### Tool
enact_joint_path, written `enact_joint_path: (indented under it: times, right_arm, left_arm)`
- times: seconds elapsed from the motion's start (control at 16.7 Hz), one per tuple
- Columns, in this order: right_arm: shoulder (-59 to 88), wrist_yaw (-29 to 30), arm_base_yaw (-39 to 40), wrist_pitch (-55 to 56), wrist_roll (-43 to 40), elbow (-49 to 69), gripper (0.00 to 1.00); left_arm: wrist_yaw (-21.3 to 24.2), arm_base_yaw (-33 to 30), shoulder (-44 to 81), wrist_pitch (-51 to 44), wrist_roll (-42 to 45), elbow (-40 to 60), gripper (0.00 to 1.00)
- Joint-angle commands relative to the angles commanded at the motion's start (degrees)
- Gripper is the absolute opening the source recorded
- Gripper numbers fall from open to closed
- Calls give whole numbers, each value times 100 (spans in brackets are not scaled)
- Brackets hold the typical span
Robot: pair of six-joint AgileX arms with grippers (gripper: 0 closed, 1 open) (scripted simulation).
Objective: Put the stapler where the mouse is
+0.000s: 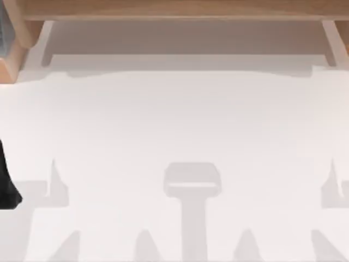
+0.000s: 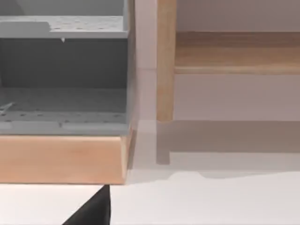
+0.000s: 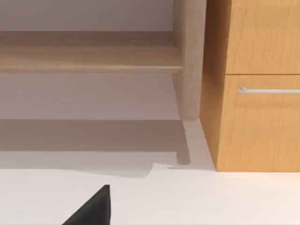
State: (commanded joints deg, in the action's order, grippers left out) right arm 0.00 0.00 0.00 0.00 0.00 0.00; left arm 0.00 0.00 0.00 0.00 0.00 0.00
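Left arm (image 1: 7, 183) sits parked at nine o'clock on the white table (image 1: 174, 125), jaw state impossible to tell, so this looks pre-approach: finding the stapler comes next.

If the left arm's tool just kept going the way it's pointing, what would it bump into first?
Probably the left leg of the light wooden shelf. In the left wrist view it stands straight ahead across bare white table, though how far off is unclear.

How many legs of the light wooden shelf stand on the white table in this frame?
2: one pale wooden leg at the white table's back left, the other at its back right. More could be hidden behind the shelf.
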Motion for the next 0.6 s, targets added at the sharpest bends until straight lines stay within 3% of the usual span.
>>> enact_joint_path:
  times: [0.3, 0.6]
  right_arm:
    - [374, -11, -274, -284, -185, 307, 100]
    - [2187, -15, -1415, -1450, -957, 1546, 100]
  left_arm:
    - [0, 0, 0, 0, 0, 0, 100]
    - [0, 0, 0, 0, 0, 0, 100]
